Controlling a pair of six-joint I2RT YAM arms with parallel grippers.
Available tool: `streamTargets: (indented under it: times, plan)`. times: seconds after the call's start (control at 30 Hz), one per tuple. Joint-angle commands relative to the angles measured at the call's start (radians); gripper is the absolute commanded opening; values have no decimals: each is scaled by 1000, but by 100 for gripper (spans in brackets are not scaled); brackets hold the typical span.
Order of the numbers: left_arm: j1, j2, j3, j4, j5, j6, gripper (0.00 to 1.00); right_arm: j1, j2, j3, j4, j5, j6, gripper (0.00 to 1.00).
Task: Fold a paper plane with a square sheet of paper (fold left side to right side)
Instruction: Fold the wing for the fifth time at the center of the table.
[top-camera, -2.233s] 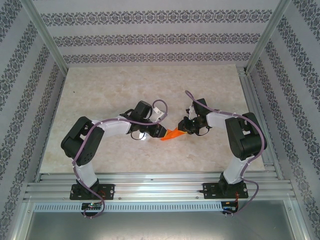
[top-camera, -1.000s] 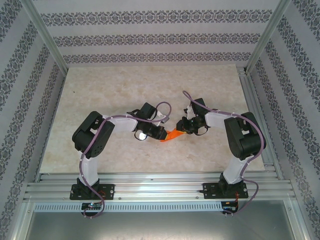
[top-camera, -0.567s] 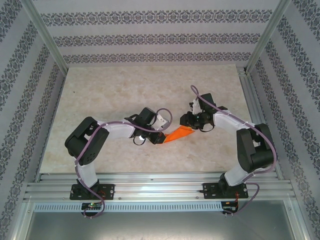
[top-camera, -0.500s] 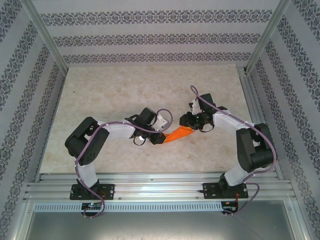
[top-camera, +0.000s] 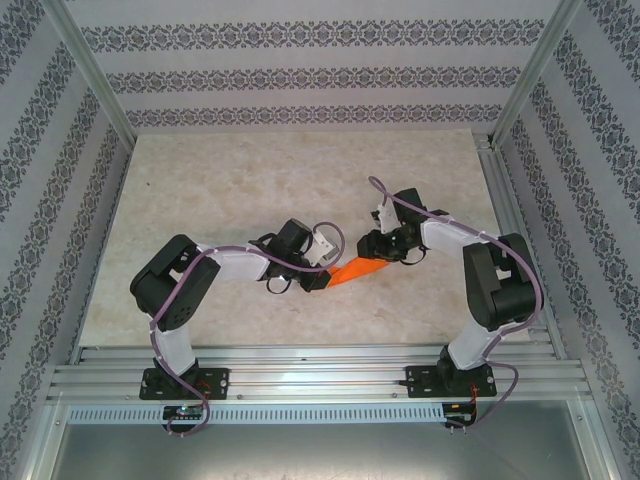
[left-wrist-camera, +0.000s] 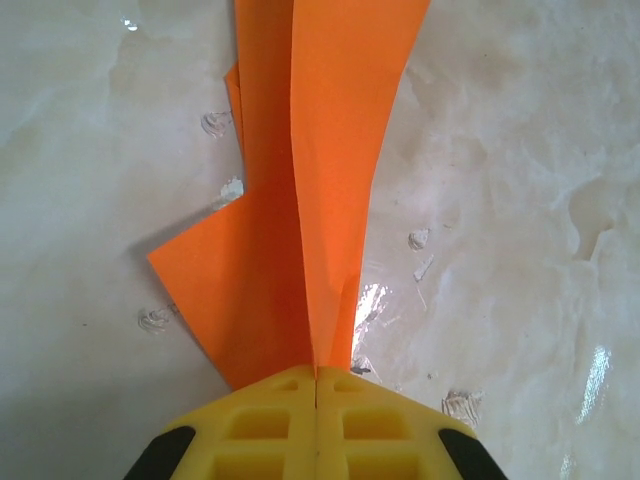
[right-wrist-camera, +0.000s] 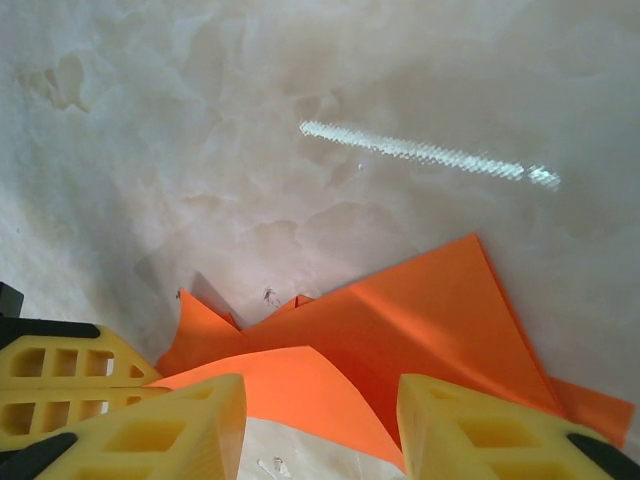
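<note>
The orange sheet of paper (top-camera: 357, 270) lies folded into a slim, layered, pointed shape on the marble table (top-camera: 220, 190) between the two arms. My left gripper (top-camera: 322, 281) holds its near-left end. In the left wrist view the yellow fingertips (left-wrist-camera: 270, 415) are pressed together on the centre crease of the paper (left-wrist-camera: 330, 150), which stretches away from them. My right gripper (top-camera: 375, 252) hovers at the paper's far-right end. In the right wrist view my right gripper (right-wrist-camera: 320, 425) is open, its jaws wide apart over a loose flap of the paper (right-wrist-camera: 420, 320).
Aluminium frame rails (top-camera: 300, 360) run along the table's near edge and another rail (top-camera: 515, 230) along its right side. Patterned walls enclose the back and sides. The left gripper's yellow fingers (right-wrist-camera: 60, 375) show at the left of the right wrist view.
The right gripper has opened and let go of the paper. The paper still lies stretched out between the grippers. The left gripper has closed on it and shifted slightly.
</note>
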Motion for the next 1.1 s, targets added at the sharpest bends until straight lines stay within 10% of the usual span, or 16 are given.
streamTargets:
  times: [0.0, 0.67, 1.07]
  plan:
    - [-14, 8, -15, 47, -5, 24, 4, 9, 32, 9, 39, -17, -27, 44]
    - [-18, 21, -43, 56, -19, 24, 5, 22, 94, 101, -92, 42, -77, 33]
    - [-21, 37, -33, 55, -21, 17, 4, 66, -145, 25, -62, -1, 54, 30]
